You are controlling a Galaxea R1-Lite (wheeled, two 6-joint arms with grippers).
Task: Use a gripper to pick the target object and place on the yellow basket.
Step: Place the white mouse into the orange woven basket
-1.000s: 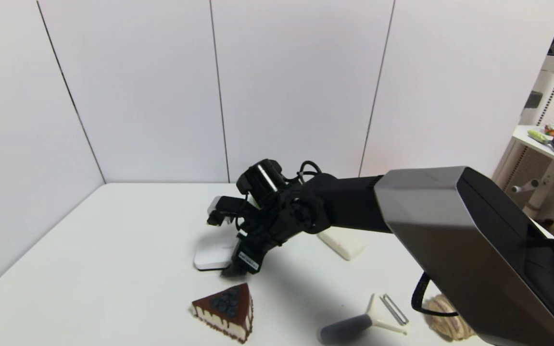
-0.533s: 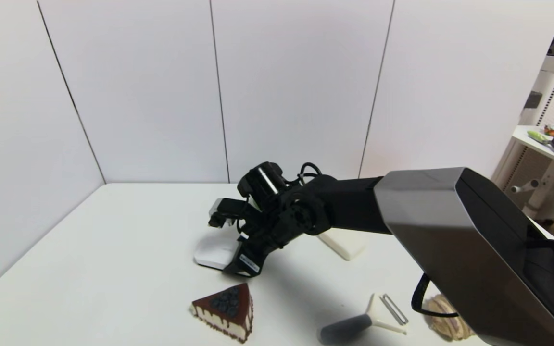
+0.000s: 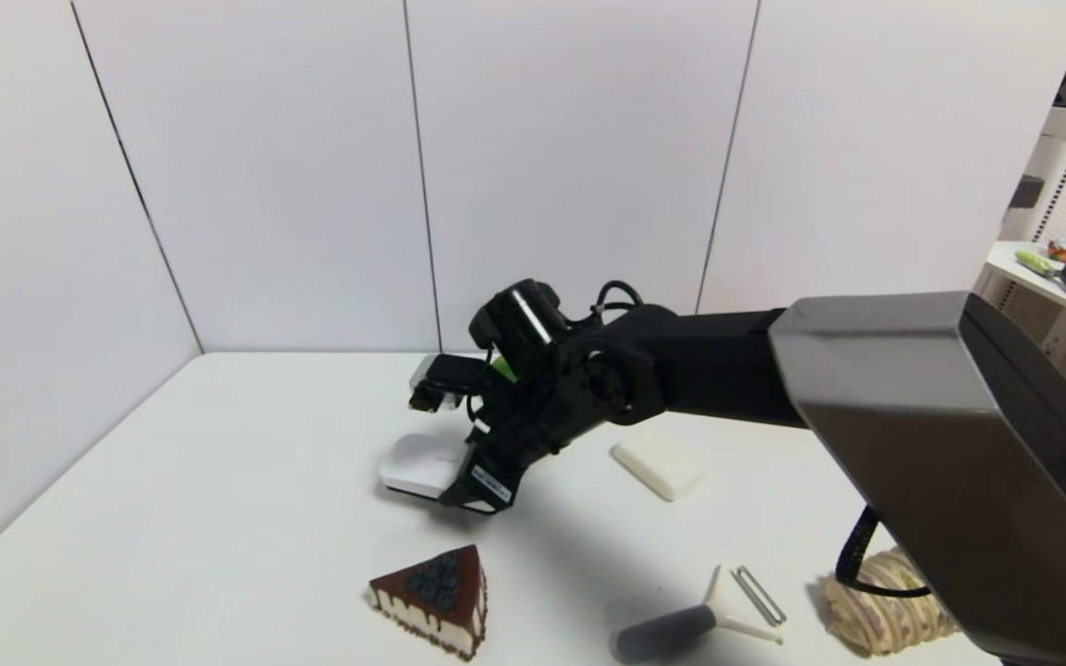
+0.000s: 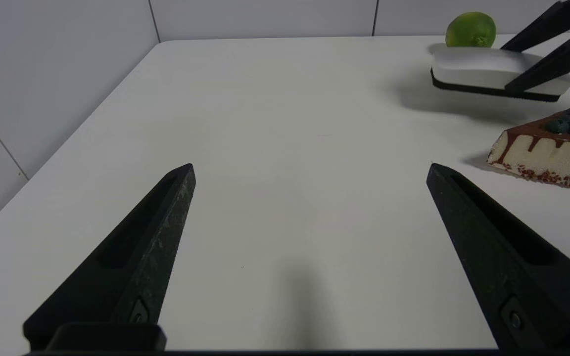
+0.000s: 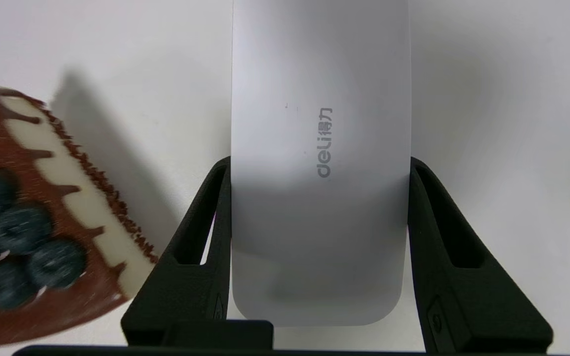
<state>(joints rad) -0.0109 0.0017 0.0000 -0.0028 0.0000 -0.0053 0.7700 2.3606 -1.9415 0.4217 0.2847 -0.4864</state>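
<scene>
Device, the flat white one with the thin black base (image 3: 422,462), has just come up off the table (image 3: 218,509): a second ago it lay flat, and now the left wrist view shows its shadow fallen away beneath it. Right gripper (image 5: 319,160) does the work near the middle of the head view, its fingers pinching the device across its two long sides, a pad snug to each edge, with the marked top facing up. Since that earlier look the right arm has drawn back a little, baring more of the cream soap-like bar (image 3: 658,465) at 3 o'clock from the device and of the twisted, ridged roll (image 3: 894,601) at 4 o'clock. The cake slice (image 3: 431,597) sits at 6 o'clock, apart from the load, and the lime (image 4: 470,29) at about 1 o'clock, beyond it. Left gripper (image 4: 311,168) idles over the near left part of the table, fingers spread with nothing between them. For the task this means the pick looks made and the carry is starting; the placing is all to come. No yellow basket shows in any view, so I cannot say which hour to steer for; it may be behind the arm. I'd lift a bit more before swinging across, since a low pass could clip the lime or the bar, and the smooth sides might let the device pivot between the pads.
</scene>
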